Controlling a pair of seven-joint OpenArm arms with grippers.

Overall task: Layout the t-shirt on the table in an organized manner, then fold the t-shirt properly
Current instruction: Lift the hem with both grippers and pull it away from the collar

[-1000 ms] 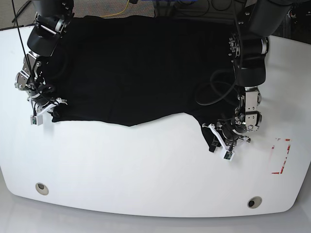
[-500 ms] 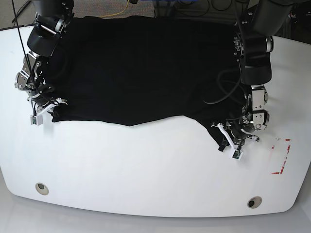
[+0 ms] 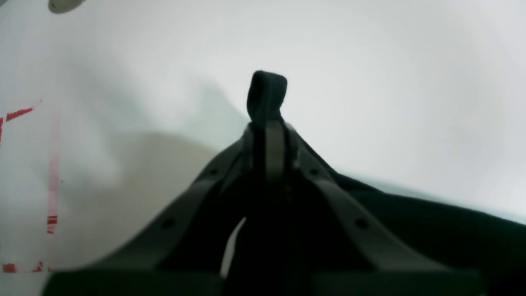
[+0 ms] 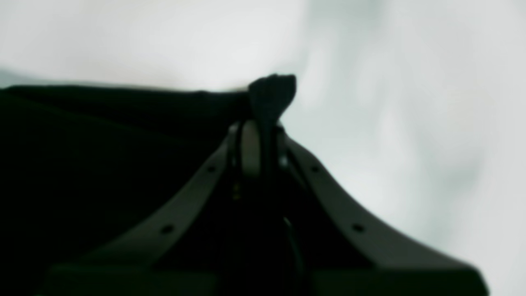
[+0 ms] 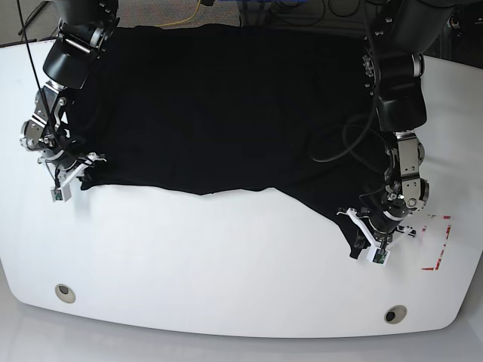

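Both arms reaching down over table [image 5: 226, 256]; left gripper [image 5: 367, 243] and right gripper [image 5: 69, 175] each clenched on a hem corner of t-shirt [image 5: 226, 98]. Spread out, hem toward near edge, long axis crosswise.

The black t-shirt [image 5: 226, 105] is spread out over the far half of the counter [image 5: 226, 256], plain fabric, no print. Its near edge isn't straight: pretty level on the left of the base view, then it dips down toward the right corner, which sits close to the red outline mark [image 5: 438, 243]. Both near corners are bunched into little nubs. The counter is glossy white with two round holes along the near edge.
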